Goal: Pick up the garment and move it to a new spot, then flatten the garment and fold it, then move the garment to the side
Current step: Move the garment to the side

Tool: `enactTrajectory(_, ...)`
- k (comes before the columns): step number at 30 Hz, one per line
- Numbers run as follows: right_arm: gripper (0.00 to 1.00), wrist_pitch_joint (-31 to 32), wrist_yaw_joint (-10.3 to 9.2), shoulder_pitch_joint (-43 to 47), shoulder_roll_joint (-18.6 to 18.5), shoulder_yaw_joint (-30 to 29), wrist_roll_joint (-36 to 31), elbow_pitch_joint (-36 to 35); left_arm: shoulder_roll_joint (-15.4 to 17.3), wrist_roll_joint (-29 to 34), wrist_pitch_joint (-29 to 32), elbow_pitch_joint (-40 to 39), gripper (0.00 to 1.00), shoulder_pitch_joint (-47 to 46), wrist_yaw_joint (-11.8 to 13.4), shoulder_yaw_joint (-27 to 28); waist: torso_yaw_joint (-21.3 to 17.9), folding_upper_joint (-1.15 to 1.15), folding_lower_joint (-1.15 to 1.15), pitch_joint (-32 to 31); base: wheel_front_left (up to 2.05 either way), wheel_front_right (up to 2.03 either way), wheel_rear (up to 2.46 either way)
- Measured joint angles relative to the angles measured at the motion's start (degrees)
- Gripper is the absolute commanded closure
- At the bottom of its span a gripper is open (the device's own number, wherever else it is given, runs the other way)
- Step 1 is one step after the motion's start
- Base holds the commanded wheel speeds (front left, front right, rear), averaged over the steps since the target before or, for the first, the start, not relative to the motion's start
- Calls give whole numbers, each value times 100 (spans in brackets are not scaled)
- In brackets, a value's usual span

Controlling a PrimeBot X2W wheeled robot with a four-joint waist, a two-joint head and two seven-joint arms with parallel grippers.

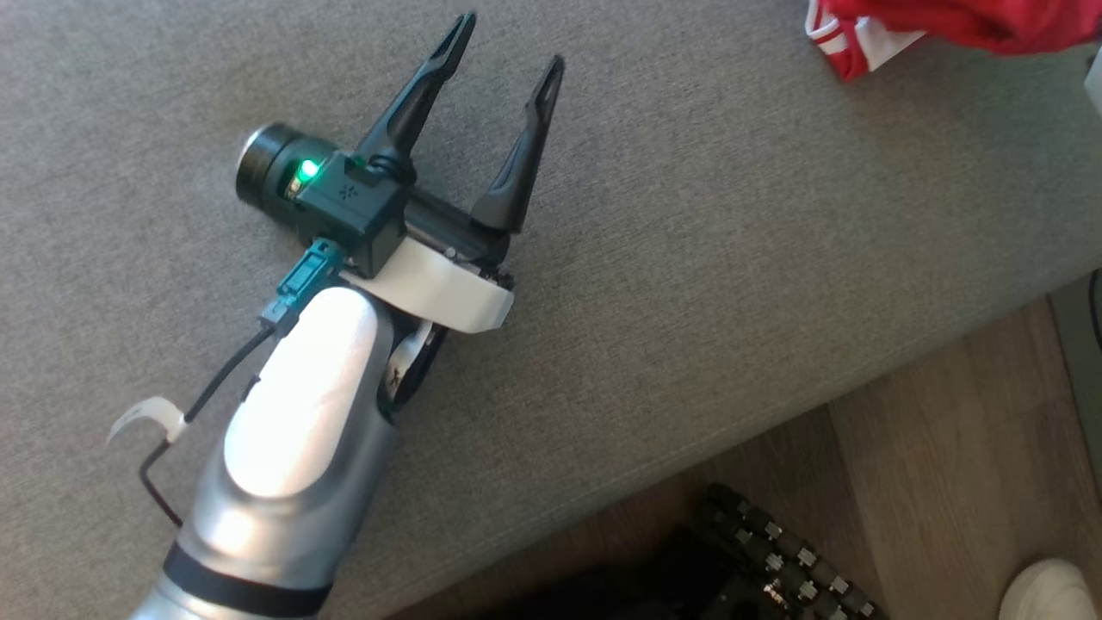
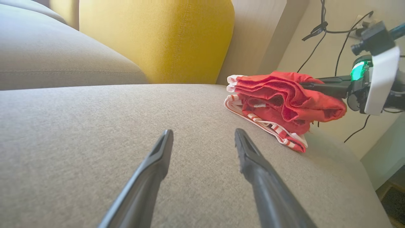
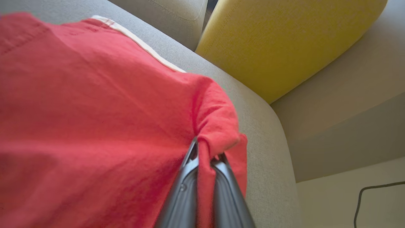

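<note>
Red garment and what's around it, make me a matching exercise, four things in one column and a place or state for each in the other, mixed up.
Things:
1. left end effector
2. right end effector
3. red garment
4. yellow cushion

Places or states:
A. bunched up, striped trim lying on the grey sofa seat
B. standing at the back of the seat
C. open, above bare seat fabric
D. shut on red cloth

Pairs: 1-C, 2-D, 3-A, 4-B.

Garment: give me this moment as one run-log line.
garment: bunched, on sofa | right gripper: shut on garment | left gripper: open, above sofa
</note>
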Motion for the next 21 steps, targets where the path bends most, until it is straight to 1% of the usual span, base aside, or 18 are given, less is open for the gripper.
enactTrajectory(4,100,-88,0,-102,-43,24,-54,157,-49,27,-8,-101,0,-75,-2,20,46,0,0,122,0,0,0)
enactTrajectory(8,100,-152,0,-146,-45,24,-114,335,-96,32,-45,-130,0,-92,-63,18,113,0,0,153,0,0,0)
enactTrajectory(9,90,-170,0,-154,-45,31,-157,375,-108,31,-45,-119,0,-97,-73,18,134,0,0,143,0,0,0)
enactTrajectory(10,22,-183,0,-164,-45,34,-215,411,-118,23,-44,-97,0,-98,-87,21,154,0,0,126,0,0,0)
enactTrajectory(11,0,-194,0,-180,-44,24,-254,437,-125,24,-44,-68,0,-97,-94,23,174,0,0,105,0,0,0)
enactTrajectory(17,0,-226,0,-191,-41,-134,-253,639,-125,-119,-33,132,0,-31,-91,77,279,0,0,-155,0,0,0)
enactTrajectory(21,0,-226,0,-163,-27,-349,-282,717,-109,-271,11,202,0,235,-35,187,381,0,0,-452,0,0,0)
